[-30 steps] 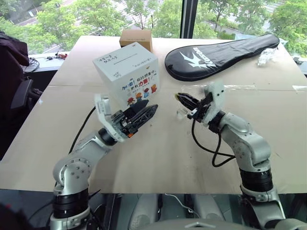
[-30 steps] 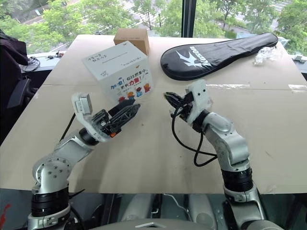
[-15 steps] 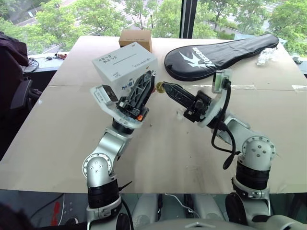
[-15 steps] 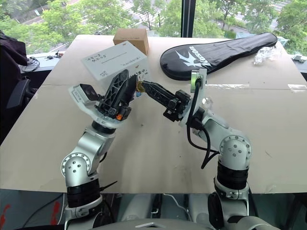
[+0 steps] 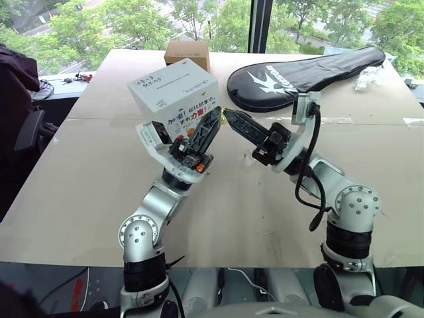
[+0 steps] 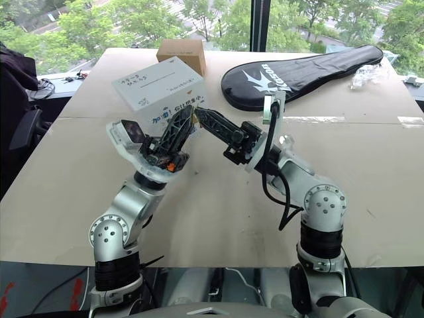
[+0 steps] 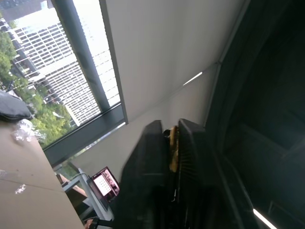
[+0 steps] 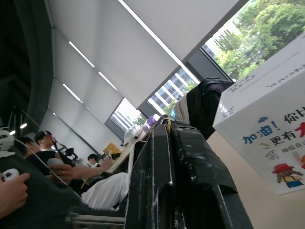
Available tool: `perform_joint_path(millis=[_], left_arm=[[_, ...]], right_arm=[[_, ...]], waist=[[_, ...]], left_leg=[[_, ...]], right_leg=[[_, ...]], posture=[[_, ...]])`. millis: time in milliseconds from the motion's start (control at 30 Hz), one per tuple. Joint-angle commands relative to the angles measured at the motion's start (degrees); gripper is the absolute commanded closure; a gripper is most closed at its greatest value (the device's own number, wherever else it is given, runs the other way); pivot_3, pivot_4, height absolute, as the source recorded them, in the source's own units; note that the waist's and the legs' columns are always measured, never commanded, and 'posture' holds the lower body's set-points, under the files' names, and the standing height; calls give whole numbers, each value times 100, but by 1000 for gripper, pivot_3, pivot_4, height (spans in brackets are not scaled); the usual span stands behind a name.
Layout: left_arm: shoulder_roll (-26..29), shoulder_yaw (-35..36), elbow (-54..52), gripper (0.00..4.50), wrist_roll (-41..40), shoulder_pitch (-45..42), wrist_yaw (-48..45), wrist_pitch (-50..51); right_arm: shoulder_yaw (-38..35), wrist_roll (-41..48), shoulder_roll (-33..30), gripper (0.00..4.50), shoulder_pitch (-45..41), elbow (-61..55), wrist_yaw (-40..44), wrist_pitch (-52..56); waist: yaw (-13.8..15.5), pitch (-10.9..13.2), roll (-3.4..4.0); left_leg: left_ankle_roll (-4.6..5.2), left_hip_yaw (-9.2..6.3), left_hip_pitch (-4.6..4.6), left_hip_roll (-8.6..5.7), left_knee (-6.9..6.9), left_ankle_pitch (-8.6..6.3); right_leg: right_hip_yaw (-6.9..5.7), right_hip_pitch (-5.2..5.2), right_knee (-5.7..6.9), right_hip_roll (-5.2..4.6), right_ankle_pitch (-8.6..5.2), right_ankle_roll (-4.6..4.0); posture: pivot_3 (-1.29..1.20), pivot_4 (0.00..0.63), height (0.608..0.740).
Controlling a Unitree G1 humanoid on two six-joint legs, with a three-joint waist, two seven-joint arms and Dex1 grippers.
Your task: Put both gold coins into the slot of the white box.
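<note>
Coin (image 7: 173,149), gold with a pale edge, sits clamped edge-on between the left gripper's (image 5: 213,118) two black fingers, seen best in the left wrist view; in the head views it is a small yellow glint at those fingertips. Both arms are raised off the table (image 5: 99,172), forearms slanting up and inward, so the two grippers meet tip to tip in front of the box (image 5: 173,98). The left gripper points up toward one o'clock and the right gripper (image 5: 229,116) up toward ten o'clock, its fingers pressed together; they also pinch the coin. The box is a white cube standing on the table at about eleven o'clock from the gripper tips, just behind them. Its top carries a line of black script and the slot (image 5: 180,73), a thin dark straight slit. Its front face bears blue and orange Chinese lettering above small cartoon figures, one in a red hat in the right wrist view. A brown box (image 5: 188,52) stands behind it at twelve o'clock. A black racket cover (image 5: 305,74) at two o'clock carries a white bird emblem and white lettering too small to read. People sit at desks in the right wrist view.
</note>
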Motion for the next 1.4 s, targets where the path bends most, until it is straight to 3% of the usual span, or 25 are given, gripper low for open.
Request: perform_joint_path(millis=[33,233,367,433,500,700,933,1400], left_arm=[[69,-32,-178,4425,-117,45,-131,-3],[120,-43,-134,4425,-78,96,-259,-28],[359,89,66,4500,529,-32,-410,-223],[917,336,166,4500,911,-417,-454,-284],[1949,628,437,4500,1602,-1144,-472,-299],[3804,85,1124,4500,3418,-2823,-1103,-268],[4199,-837,2921,4500,5296,-3843,-2213,-886],[3870,-1189,5431,4500,6876,-4605,-3372,-1709]], right_arm=[[44,237,-53,4500,-126,-164,-36,-168],[202,-36,-216,4500,-157,-153,24,-331],[169,-420,-272,2649,-128,-118,-140,-655],[215,-1179,-819,1790,-49,-130,190,-911],[487,-2135,-1819,1790,111,-340,1070,-1253],[1095,-3519,-3098,1790,-142,-394,2461,-2122],[992,-3318,-3042,1790,-825,-468,2405,-1604],[860,-3474,-2822,1790,-387,-582,2300,-1642]], waist=[[2,0,0],[3,0,0],[3,0,0],[11,0,0],[44,5,-2],[-6,8,5],[5,8,6],[20,9,3]], left_leg=[[0,0,0,0,0,0],[0,1,0,0,0,0],[0,1,1,0,0,0],[0,0,0,1,0,0],[1,-7,-9,-2,4,1],[1,-3,-16,3,9,0],[-27,7,-12,14,-27,16],[-23,7,-43,10,-27,14]], right_leg=[[0,0,0,0,0,0],[0,0,-2,0,0,0],[0,1,-2,2,-1,0],[0,1,-1,3,-1,0],[-11,-1,-3,7,-2,1],[-1,-3,-19,48,-3,3],[5,-15,-35,18,-4,3],[-3,-33,-51,5,-3,4]], posture=[[0,150,740],[0,150,740],[0,150,740],[0,150,740],[0,150,740],[0,150,740],[0,150,740],[0,150,740]])
